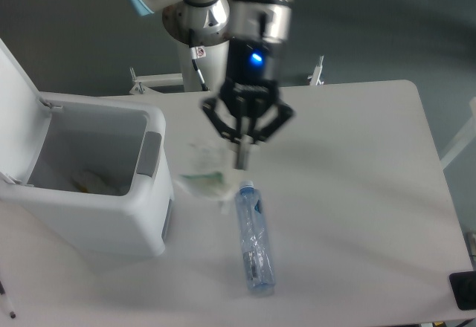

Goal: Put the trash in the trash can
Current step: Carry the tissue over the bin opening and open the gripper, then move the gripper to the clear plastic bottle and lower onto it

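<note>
My gripper (241,157) hangs above the table just right of the trash can (89,215), shut on a crumpled white wrapper (202,177) that dangles blurred to its lower left. The wrapper is in the air, close to the can's right wall and above the bottle's cap. The clear bluish water bottle (254,239) lies lengthwise on the table, cap toward the back. The white trash can stands at the left with its lid (16,111) flipped up and a grey latch (150,153) on the right rim; something pale lies inside it.
The arm's white base column (202,59) rises behind the table's back edge. A dark object (464,290) sits at the table's front right corner.
</note>
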